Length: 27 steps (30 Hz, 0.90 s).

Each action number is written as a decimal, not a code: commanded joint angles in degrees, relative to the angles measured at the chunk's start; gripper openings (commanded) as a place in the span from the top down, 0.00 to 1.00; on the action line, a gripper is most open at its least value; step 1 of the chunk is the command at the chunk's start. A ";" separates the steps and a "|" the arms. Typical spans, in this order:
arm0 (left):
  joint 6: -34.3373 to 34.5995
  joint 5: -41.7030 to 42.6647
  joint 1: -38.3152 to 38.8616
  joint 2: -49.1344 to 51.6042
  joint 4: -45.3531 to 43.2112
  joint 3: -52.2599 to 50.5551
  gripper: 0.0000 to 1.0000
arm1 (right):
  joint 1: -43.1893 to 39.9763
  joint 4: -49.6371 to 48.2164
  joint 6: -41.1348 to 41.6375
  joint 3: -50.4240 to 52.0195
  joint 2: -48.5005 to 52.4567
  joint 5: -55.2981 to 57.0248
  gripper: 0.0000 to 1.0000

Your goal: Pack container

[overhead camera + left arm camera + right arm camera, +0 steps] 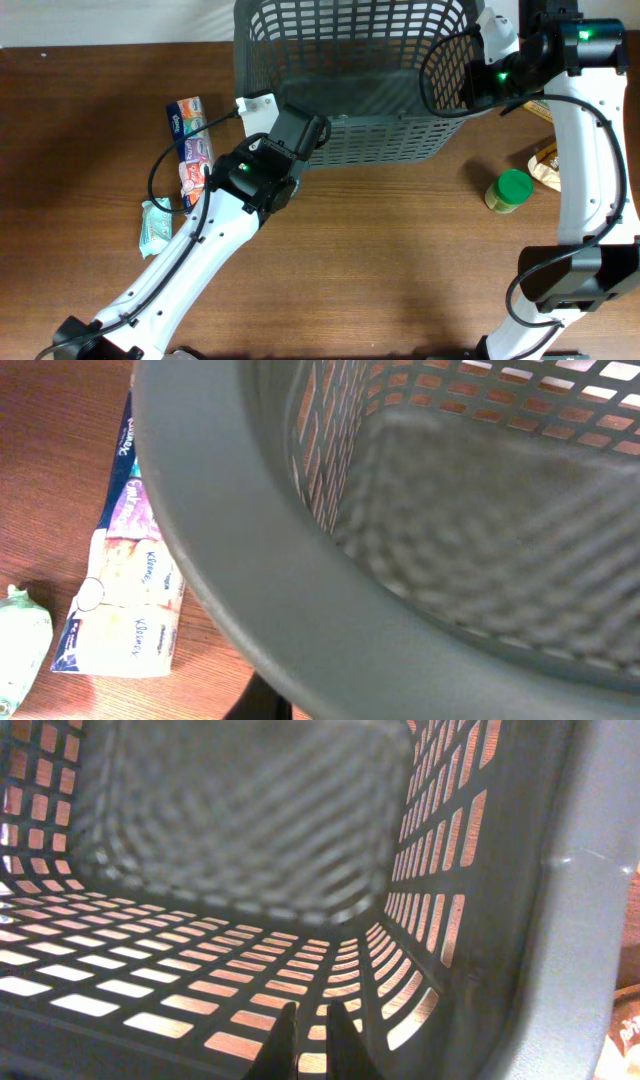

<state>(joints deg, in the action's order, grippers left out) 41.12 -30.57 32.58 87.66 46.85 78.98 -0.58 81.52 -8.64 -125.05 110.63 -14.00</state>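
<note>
The container (340,140) is a large dark grey lattice basket at the back middle of the table. My left gripper (298,128) is at its front left corner. In the left wrist view the thick rim (250,560) lies across the jaws. Only one dark finger (270,702) shows below the rim, so its state is hidden. My right gripper (478,85) reaches over the basket's right rim. In the right wrist view its fingers (313,1040) are almost together just in front of the inner lattice wall (440,850), with nothing seen held between them. The basket's inside looks empty.
Tissue packs (190,140) lie left of the basket and also show in the left wrist view (130,590). A pale green packet (155,225) lies below them. A green-lidded jar (510,190) and a brown snack packet (545,165) lie at the right.
</note>
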 commanded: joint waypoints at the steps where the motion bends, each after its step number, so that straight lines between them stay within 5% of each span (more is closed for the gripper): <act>1: -0.90 -1.40 -0.50 0.52 -0.35 0.72 0.91 | 0.22 0.76 0.59 -0.42 0.02 0.52 0.96; 8: -0.90 -1.33 -0.48 0.52 -0.13 0.72 0.85 | 0.20 -1.27 0.59 -0.42 0.00 0.24 0.92; 9: -0.92 -1.36 -0.48 0.50 -0.13 0.72 0.80 | 0.20 -2.08 0.59 -0.42 0.00 -0.96 0.74; 14: -3.93 -1.18 -0.35 0.46 -0.17 0.76 0.64 | 0.20 -4.20 0.52 -0.42 0.00 -3.45 0.37; 27: -8.72 -1.86 2.95 -1.42 -0.15 3.78 0.33 | 0.22 -6.23 -2.05 -3.28 0.00 -22.18 0.02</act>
<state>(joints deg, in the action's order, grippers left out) 33.91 -30.76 34.79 87.66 46.87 80.38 -0.54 75.44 -9.67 -125.19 110.65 -26.61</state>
